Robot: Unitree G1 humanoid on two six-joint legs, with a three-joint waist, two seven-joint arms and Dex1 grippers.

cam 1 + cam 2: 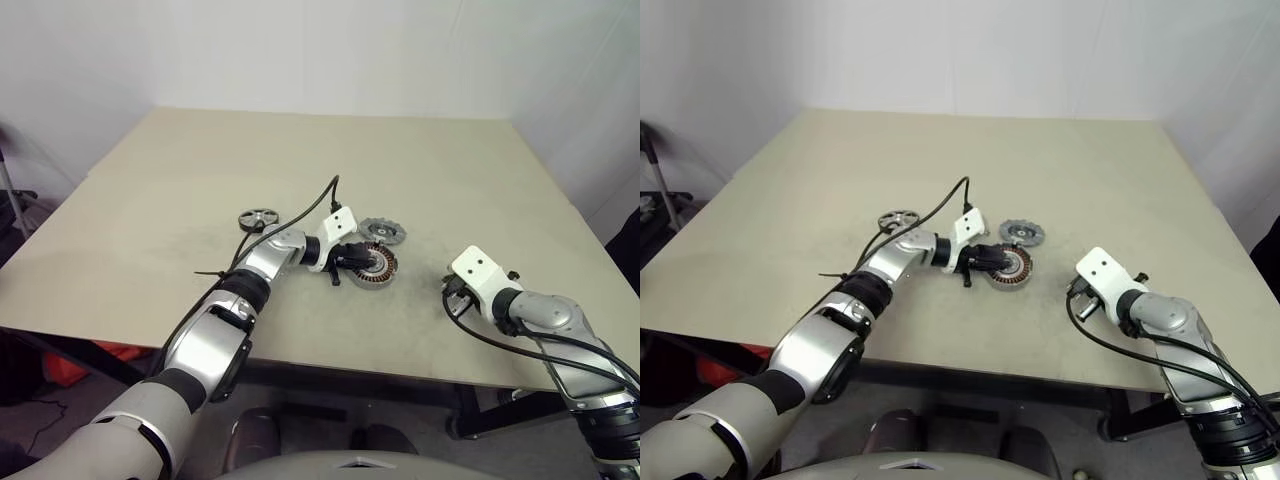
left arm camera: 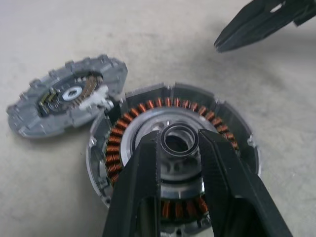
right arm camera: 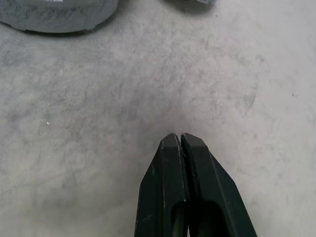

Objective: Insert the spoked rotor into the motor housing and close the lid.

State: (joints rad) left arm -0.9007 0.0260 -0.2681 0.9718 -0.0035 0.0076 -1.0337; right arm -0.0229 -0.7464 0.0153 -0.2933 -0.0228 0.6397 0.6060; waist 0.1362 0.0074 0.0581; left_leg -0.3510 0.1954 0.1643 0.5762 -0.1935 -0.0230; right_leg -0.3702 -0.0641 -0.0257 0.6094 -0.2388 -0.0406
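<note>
Between the two black fingers of the left gripper (image 2: pixel 178 143) sits the silver central hub (image 2: pixel 177 139) of the motor housing (image 2: pixel 148 106), a round metal ring whose coppery windings (image 2: pixel 114 148) fan out around that hub. The fingers (image 2: pixel 140 182) stand narrowly apart, one on each side of the hub's raised collar and close against it; whether they actually press on it cannot be told from the wrist view. The housing lies flat on the beige table (image 1: pixel 150 200), directly under the gripper's tips, with its rim showing on both sides of the fingers. Just beyond the housing, on the far side from the gripper's wrist, lies the grey toothed-edge disc (image 2: pixel 64 101); its edge reaches the housing's rim, touching or overlapping it. In the head views the left gripper (image 1: pixel 362 262) points across the table toward the robot's right, and the silver spoked rotor (image 1: pixel 258 218) lies behind its forearm, well apart from the housing on the robot's left side. The right gripper (image 3: pixel 180 140) has its two fingers pressed together with nothing between them, tips hovering just above bare tabletop. It hangs well to the right of the housing (image 1: pixel 1011 267), and its dark finger tips (image 2: pixel 247 24) also show past the housing in the left wrist view.
</note>
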